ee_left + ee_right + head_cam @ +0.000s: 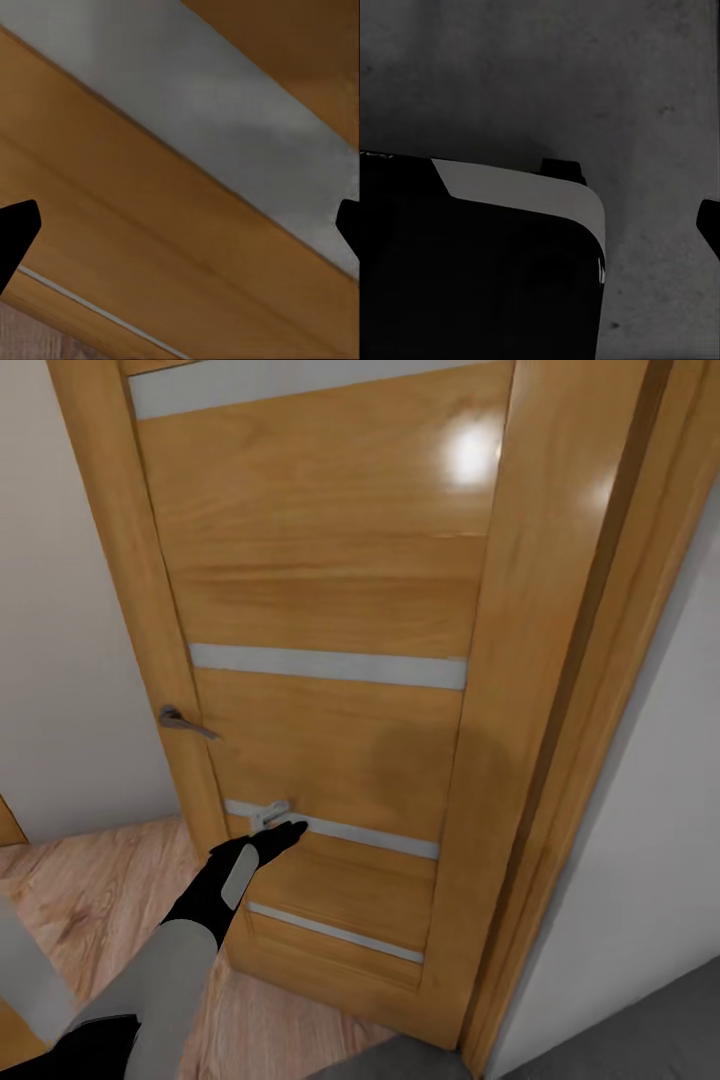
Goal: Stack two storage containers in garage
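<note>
The two storage containers are out of view. My left arm reaches forward to a glossy wooden door (330, 590), and my left gripper (275, 823) is at the door's lower grey glass strip (345, 832). In the left wrist view the left gripper (182, 229) is open. Its black fingertips (16, 229) stand wide apart with only the door panel and a grey strip (225, 112) between them. In the right wrist view one fingertip (709, 223) of my right gripper hangs over the rough dark-grey concrete floor (585, 82), far out at the frame's edge, with nothing held.
A metal door handle (185, 722) sits on the door's left edge. The door frame (590, 690) and a white wall (660, 840) stand at the right. Light wood-plank flooring (90, 890) lies at the left, and grey concrete (640, 1030) at the bottom right. My dark base (472, 270) shows beside the right gripper.
</note>
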### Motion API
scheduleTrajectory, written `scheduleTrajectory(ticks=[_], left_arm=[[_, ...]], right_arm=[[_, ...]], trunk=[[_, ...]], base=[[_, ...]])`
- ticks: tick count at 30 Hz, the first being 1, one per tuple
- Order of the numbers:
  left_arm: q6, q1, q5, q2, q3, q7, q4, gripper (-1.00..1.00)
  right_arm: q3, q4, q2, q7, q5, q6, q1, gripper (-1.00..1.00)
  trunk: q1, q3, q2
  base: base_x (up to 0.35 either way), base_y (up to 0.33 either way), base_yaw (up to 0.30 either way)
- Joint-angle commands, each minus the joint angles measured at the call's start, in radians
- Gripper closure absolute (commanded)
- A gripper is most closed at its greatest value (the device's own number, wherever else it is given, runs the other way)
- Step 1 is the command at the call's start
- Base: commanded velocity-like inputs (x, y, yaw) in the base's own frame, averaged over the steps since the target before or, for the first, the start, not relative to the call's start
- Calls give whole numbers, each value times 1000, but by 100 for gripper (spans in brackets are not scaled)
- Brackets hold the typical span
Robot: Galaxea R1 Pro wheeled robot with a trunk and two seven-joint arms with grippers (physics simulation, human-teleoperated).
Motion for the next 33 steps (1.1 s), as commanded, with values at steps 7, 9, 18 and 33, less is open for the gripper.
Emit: scheduleTrajectory(ticks=[7,9,18,33], left_arm=[[8,0,24,-1,3,-3,-2,-100],[8,0,24,1,4,-3,-2,-100],[8,11,24,15,4,-13,-6,-100],[11,13,25,15,3,-13,-7,-100]], right_arm=[[1,1,0,-1,8,-3,-1,-100],[1,1,0,-1,8,-3,-1,-100],[1,1,0,-1,8,-3,0,-100],[1,1,0,-1,8,-3,-1,-100]], trunk=[[0,3,0],[0,4,0],[0,8,0],[0,13,0]], base=[[0,0,-218],[0,0,-194],[0,0,-158],[10,4,-151]])
